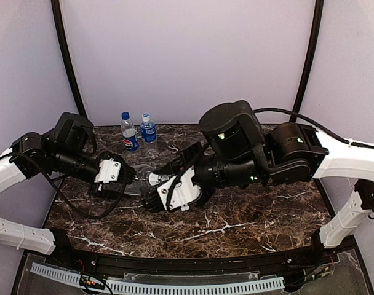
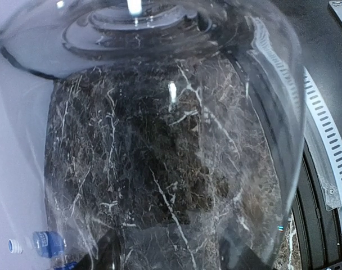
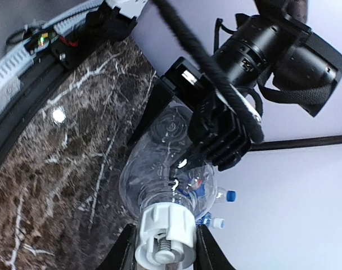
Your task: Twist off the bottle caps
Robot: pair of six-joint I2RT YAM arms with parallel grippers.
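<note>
The plain clear bottle (image 1: 141, 177) is held tilted above the table between my two grippers. My left gripper (image 1: 127, 176) is shut on its body, which fills the left wrist view (image 2: 171, 140), with the fingers (image 2: 106, 253) at the bottom edge. My right gripper (image 3: 165, 252) is shut on its white cap (image 3: 166, 233), one finger on each side. It also shows in the top view (image 1: 152, 188). The Pepsi bottle (image 1: 130, 135) with a blue cap (image 1: 125, 115) and the blue-label bottle (image 1: 149, 131) with a white cap (image 1: 146, 115) stand upright at the back.
The dark marble table (image 1: 236, 221) has a black rail and a white slotted strip (image 1: 193, 286) along its near edge. Black frame posts (image 1: 67, 55) stand at the back corners before lilac walls. The two standing bottles are close behind the left gripper.
</note>
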